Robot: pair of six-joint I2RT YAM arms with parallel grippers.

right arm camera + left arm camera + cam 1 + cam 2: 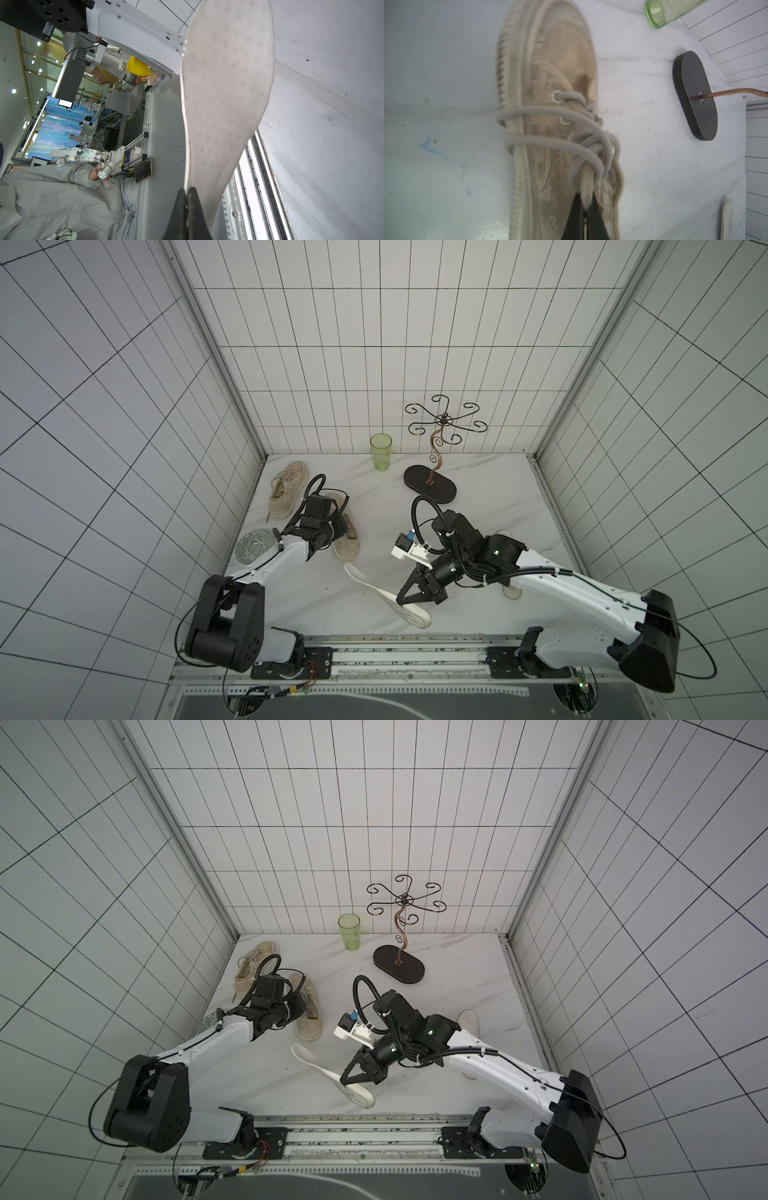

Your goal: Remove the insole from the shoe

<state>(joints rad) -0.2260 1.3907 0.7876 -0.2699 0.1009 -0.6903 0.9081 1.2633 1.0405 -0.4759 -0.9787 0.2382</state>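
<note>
Nearest the lens, the left arm (266,566) and the right arm (557,585) reach in from the front rail over the white marbled desk (478,506). A wire stand (430,485) with curled hooks rises from a dark oval base toward the back. The shoe (347,549), beige and laced, lies on the left half under the left wrist. The other shoe (286,493), its match, lies behind it by the left wall. The insole (380,593), pale and dotted, is out of the shoe. It runs slantwise near the desk's front edge between the two arms, with one tip just beside the shoe. Whether it rests on the desk or hangs clear is hard to tell from above. A green cup (381,452) stands upright at the back edge, near the stand. The left tool (585,205) is pressed together on the shoe's tongue, just behind the laces. The right tool (401,603), tips pressed together, pinches the insole's long edge, nearer the tip that points toward the front rail. In the right wrist view the insole sweeps away from those tips in a curve.
</note>
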